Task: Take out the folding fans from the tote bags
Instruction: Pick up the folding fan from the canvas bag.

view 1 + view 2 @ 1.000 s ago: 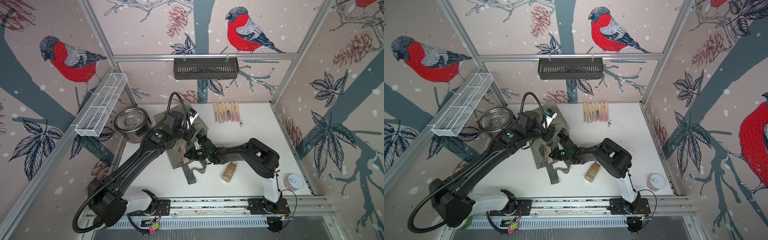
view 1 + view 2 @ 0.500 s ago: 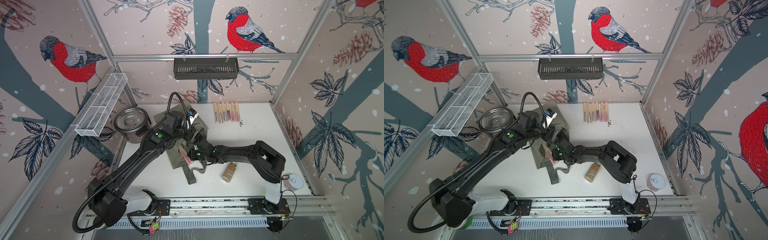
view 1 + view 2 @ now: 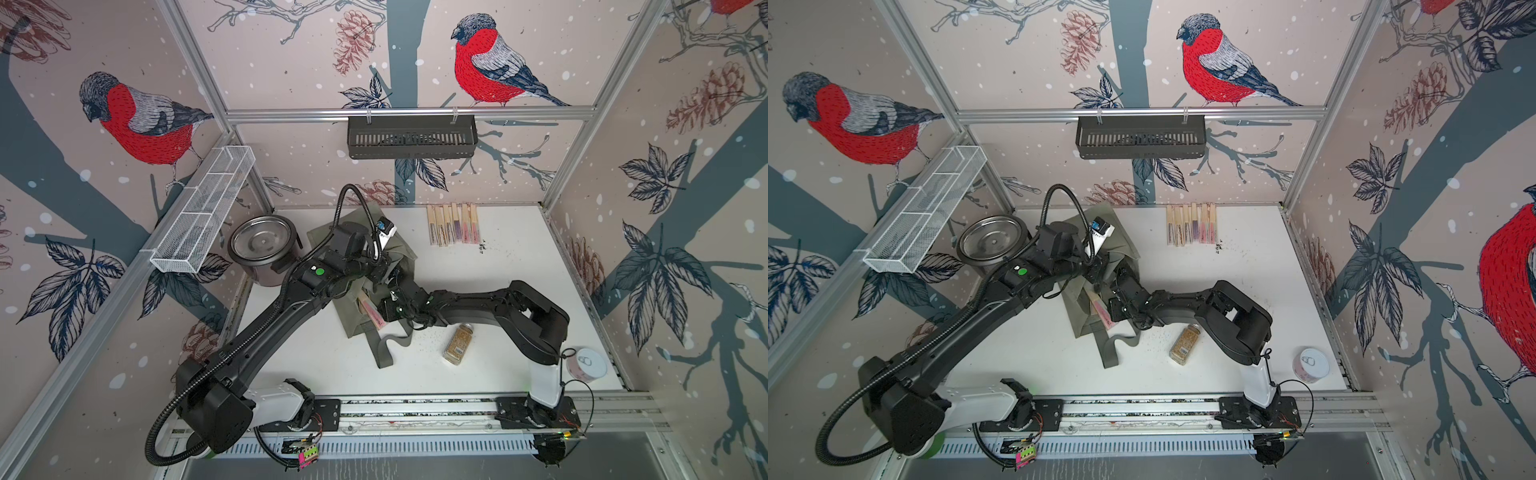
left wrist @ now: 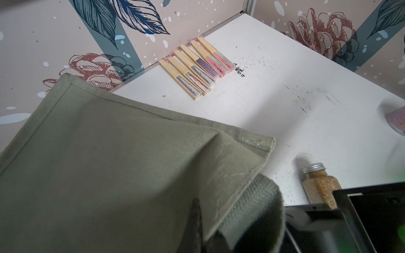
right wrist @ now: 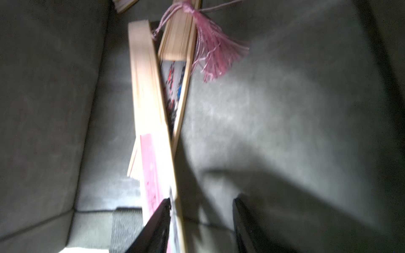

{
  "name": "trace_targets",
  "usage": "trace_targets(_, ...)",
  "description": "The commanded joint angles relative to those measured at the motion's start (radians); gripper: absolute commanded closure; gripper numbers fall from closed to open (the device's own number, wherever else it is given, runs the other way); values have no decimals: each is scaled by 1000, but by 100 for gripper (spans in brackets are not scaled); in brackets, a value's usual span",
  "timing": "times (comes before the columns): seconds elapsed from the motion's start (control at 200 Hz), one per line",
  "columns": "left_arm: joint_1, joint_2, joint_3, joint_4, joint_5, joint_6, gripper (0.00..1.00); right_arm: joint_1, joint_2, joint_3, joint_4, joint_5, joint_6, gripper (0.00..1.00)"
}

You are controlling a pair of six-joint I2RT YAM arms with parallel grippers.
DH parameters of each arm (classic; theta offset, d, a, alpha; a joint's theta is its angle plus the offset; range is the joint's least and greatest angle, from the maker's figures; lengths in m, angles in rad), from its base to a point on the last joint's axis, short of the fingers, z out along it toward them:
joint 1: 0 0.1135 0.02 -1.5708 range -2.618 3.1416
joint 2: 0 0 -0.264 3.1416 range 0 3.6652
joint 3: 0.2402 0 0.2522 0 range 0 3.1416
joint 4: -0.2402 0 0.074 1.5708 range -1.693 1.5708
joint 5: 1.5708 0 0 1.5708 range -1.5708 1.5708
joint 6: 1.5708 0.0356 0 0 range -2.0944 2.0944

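Note:
The olive tote bag (image 3: 353, 322) lies left of the table's middle, its mouth toward the front. My left gripper (image 4: 206, 230) is shut on the bag's rim and holds it lifted. My right gripper (image 5: 201, 200) is open at the bag's mouth (image 3: 388, 282). A pink folding fan (image 5: 153, 131) lies against one of its fingers, and a second fan with a pink tassel (image 5: 177, 43) lies deeper inside. The pink fan's end pokes out of the bag (image 3: 370, 309). Several fans (image 3: 453, 224) lie in a row by the back wall.
A steel pot (image 3: 259, 245) stands left of the bag. A spice jar (image 3: 459, 343) lies on its side near the right arm. A pink tin (image 3: 586, 363) stands at the front right. A white mesh rack (image 3: 203, 208) and a black basket (image 3: 411, 137) hang on the walls.
The right jaws have spread apart and its arm has drawn back a little to the right. The left gripper keeps its hold on the rim, unmoved.

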State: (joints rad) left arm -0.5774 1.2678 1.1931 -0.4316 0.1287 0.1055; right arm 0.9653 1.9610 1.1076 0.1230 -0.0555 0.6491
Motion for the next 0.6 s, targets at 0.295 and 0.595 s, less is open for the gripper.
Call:
trace_targets(0.295, -3, -3, 8, 31, 7, 7, 100, -5, 98, 6, 78, -330, 7, 54)
trace_targets(0.595, -3, -3, 8, 30, 9, 7, 100, 3, 124, 10, 140, -412, 53, 56)
